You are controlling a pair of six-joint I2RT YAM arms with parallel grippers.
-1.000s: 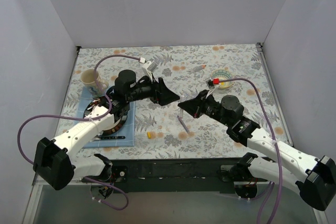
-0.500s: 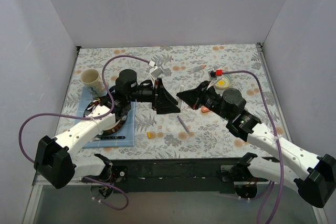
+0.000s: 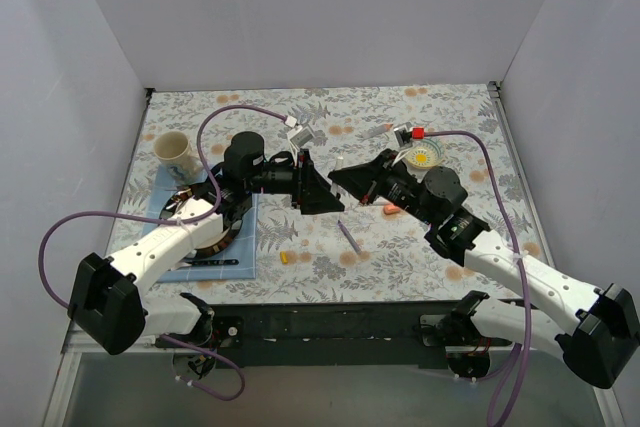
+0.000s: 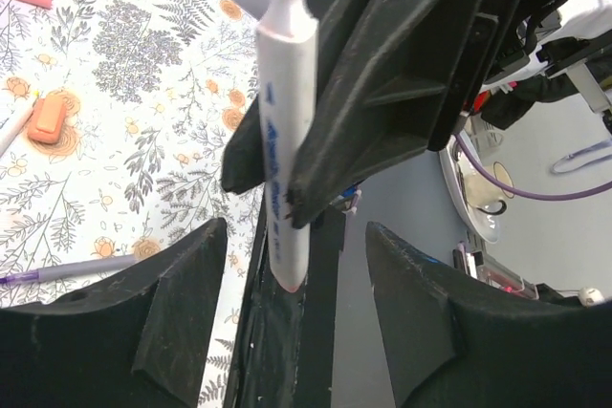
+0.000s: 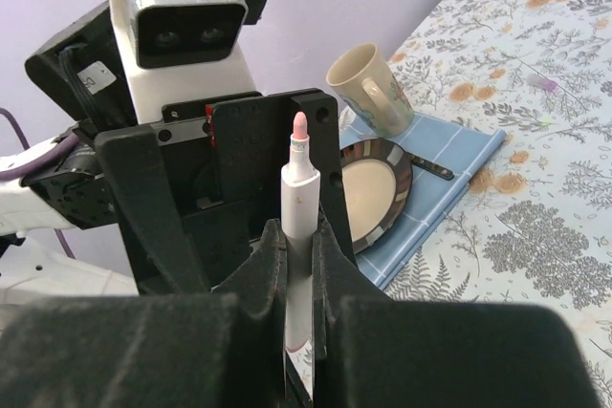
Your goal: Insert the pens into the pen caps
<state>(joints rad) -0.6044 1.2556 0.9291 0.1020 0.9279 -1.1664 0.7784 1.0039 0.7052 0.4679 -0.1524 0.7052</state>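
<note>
Two grippers meet just above the middle of the top view. The right gripper (image 3: pixel 345 175) is clamped on the white-pink pen (image 3: pixel 339 161), and the left gripper (image 3: pixel 318 187) faces it with jaws apart. A purple pen (image 3: pixel 349 237) and an orange cap (image 3: pixel 391 209) lie on the table (image 3: pixel 450 117) just below them.

From the left wrist, the pen stands centre frame between the spread left fingers (image 4: pixel 172 332), touching neither.

From the right wrist, its pink tip points up and its lower barrel is pinched. I'd judge it light, stiff and slick, best gripped mid-barrel, clear of the soft tip.
</note>
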